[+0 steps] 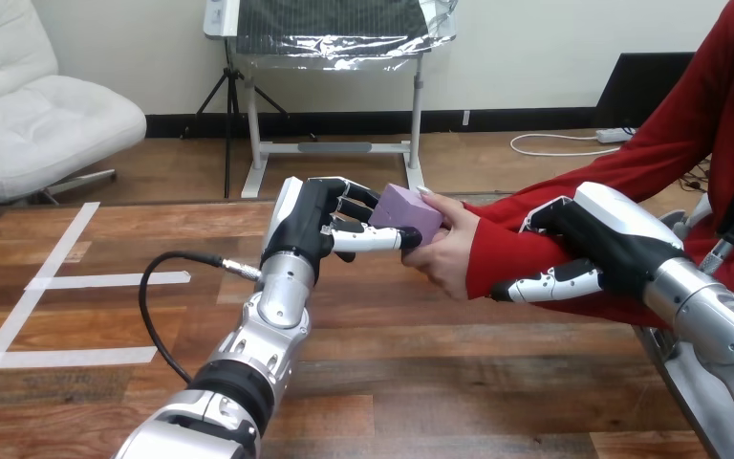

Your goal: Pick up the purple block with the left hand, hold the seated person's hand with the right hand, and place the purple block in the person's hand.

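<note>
Head view: left hand is raised over the wooden table, grasping the purple block. Its fingers curl against the block's left side and its thumb runs along the block's lower front edge, tip touching it. The block sits just past the left fingertips, tilted, clear of the tabletop. The person's hand is on the block as well, touching its right side opposite the robot's fingers, one fingertip on the upper corner. So the block is pinched between the left hand's fingers and the person's hand, both in contact.

Right hand is clasped on the person's forearm, red sleeve, well behind the wrist. One finger reaches along under the sleeve, pointing toward the block; a black-and-white digit hooks over the sleeve's top. The forearm runs between them, touching both. The right fingertips are near the person's hand but apart from it, and well apart from the block. White tape strips lie on the table, far to the left of the left hand's fingers.
</note>
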### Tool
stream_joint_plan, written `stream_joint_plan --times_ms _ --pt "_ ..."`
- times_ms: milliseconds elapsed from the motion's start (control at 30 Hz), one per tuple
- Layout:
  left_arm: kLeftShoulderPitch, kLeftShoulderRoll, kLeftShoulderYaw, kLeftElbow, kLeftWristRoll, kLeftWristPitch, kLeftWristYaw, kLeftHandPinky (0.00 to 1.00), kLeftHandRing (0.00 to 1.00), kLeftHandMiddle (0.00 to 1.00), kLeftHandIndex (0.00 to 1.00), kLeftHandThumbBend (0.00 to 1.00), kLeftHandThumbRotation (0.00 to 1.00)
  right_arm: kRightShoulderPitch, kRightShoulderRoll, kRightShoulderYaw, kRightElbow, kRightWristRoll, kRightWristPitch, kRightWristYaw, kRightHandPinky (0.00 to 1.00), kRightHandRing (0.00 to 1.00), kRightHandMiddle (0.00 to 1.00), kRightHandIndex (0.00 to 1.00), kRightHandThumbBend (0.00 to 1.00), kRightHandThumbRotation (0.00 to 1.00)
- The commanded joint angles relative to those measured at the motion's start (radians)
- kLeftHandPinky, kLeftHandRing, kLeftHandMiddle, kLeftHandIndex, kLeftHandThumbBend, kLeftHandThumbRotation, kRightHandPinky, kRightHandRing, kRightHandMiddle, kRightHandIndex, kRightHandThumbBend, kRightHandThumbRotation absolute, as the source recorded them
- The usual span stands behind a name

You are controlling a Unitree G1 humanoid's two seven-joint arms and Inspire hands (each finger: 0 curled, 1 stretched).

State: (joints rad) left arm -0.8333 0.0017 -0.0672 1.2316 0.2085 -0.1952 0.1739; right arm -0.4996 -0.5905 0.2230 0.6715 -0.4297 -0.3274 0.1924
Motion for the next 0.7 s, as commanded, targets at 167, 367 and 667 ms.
stream_joint_plan --times_ms 167,367,667 --pt "-0.091 -0.035 -0.014 -0.009 0.008 -0.008 -0.011 0.36 0.43 0.46 0.47 0.69 0.0 -0.08 0.048 -0.014 -0.055 0.031 -0.03 -0.003 0.34 0.38 0.44 0.46 0.76 0.38" --pt "-0.089 -0.043 -0.019 -0.01 0.011 0.0 -0.018 0.36 0.44 0.47 0.48 0.68 0.0 -0.079 0.047 -0.014 -0.054 0.03 -0.033 -0.005 0.35 0.39 0.44 0.46 0.76 0.38" --pt "-0.082 -0.05 -0.032 -0.012 0.022 0.005 -0.022 0.37 0.44 0.48 0.48 0.68 0.0 -0.074 0.045 -0.014 -0.057 0.027 -0.034 -0.008 0.35 0.39 0.44 0.46 0.76 0.38"
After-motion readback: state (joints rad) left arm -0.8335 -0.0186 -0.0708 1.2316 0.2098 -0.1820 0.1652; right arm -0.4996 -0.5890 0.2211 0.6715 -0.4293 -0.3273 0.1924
